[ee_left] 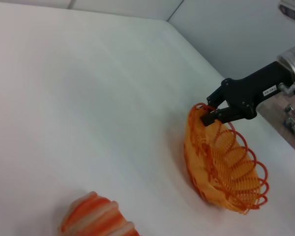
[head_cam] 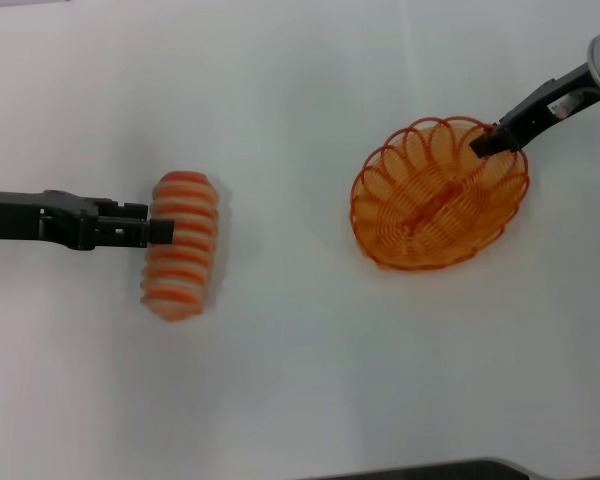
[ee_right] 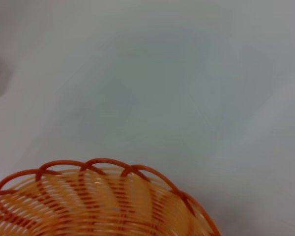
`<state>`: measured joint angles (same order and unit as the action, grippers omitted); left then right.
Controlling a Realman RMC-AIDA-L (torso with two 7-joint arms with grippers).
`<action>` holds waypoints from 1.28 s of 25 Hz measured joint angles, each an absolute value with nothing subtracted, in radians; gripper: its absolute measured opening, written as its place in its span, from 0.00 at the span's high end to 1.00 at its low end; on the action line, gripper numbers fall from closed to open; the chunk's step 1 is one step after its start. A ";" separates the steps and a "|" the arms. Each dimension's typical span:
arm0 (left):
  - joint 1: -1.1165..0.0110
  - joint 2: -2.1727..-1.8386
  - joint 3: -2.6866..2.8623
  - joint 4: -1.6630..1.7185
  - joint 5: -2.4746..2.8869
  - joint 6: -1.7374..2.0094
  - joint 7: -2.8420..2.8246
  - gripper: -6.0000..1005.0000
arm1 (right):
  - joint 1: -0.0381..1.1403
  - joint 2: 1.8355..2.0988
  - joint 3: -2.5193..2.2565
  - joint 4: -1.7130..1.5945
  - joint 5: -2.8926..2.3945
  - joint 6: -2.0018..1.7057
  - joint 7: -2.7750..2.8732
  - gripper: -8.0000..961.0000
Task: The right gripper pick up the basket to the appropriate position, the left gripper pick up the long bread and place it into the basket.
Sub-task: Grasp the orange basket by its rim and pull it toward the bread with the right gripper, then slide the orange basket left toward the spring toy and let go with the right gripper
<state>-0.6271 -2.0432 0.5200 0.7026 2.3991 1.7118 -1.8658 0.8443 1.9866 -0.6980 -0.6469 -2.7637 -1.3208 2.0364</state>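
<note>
The long bread [head_cam: 180, 245], striped orange and cream, lies on the white table at the left; its end also shows in the left wrist view [ee_left: 96, 219]. My left gripper [head_cam: 163, 232] reaches in from the left and its open tip hovers over the bread's left side. The orange wire basket [head_cam: 420, 200] is at the right. My right gripper [head_cam: 485, 143] is closing on its far right rim, which the left wrist view shows clearly [ee_left: 210, 114]. There the basket [ee_left: 226, 167] still sits on the table. The right wrist view shows only the basket's rim [ee_right: 103, 164].
White table [head_cam: 300, 380] lies between the bread and the basket. A dark edge [head_cam: 430, 470] runs along the bottom of the head view. In the left wrist view the table's far edge and some small clutter [ee_left: 292, 118] lie beyond the right arm.
</note>
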 joint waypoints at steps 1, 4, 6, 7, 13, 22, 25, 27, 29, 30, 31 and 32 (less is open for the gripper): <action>-0.627 -2.043 0.520 0.703 2.399 1.710 -1.865 0.31 | 0.843 1.983 -0.697 -0.647 -2.757 -1.325 2.037 0.71; -0.629 -2.043 0.519 0.703 2.399 1.705 -1.860 0.31 | 0.835 1.966 -0.696 -0.645 -2.726 -1.344 2.042 0.77; -0.629 -2.043 0.518 0.703 2.399 1.704 -1.859 0.31 | 0.825 1.955 -0.695 -0.642 -2.699 -1.360 2.042 0.81; -0.629 -2.044 0.518 0.703 2.399 1.703 -1.859 0.31 | 0.819 1.950 -0.694 -0.640 -2.685 -1.366 2.043 0.82; -0.631 -2.044 0.519 0.703 2.398 1.696 -1.858 0.31 | 0.777 1.931 -0.640 -0.645 -2.566 -1.426 2.044 0.89; -0.637 -2.045 0.521 0.700 2.397 1.693 -1.851 0.31 | 0.698 1.921 -0.551 -0.580 -2.323 -1.407 2.046 0.90; -0.641 -2.046 0.519 0.698 2.397 1.693 -1.847 0.31 | 0.697 1.935 -0.546 -0.524 -2.314 -1.344 2.063 0.90; -0.643 -2.048 0.520 0.698 2.397 1.693 -1.847 0.31 | 0.698 1.949 -0.545 -0.503 -2.304 -1.321 2.073 0.90; -0.643 -2.049 0.520 0.698 2.397 1.691 -1.847 0.31 | 0.696 1.967 -0.544 -0.497 -2.286 -1.312 2.082 0.90; -0.643 -2.049 0.520 0.698 2.397 1.691 -1.847 0.31 | 0.694 1.975 -0.543 -0.496 -2.277 -1.307 2.086 0.90; -0.643 -2.049 0.519 0.698 2.397 1.691 -1.847 0.31 | 0.691 1.985 -0.542 -0.495 -2.269 -1.295 2.091 0.90; -0.643 -2.049 0.519 0.698 2.397 1.690 -1.847 0.31 | 0.689 1.992 -0.542 -0.494 -2.264 -1.283 2.095 0.90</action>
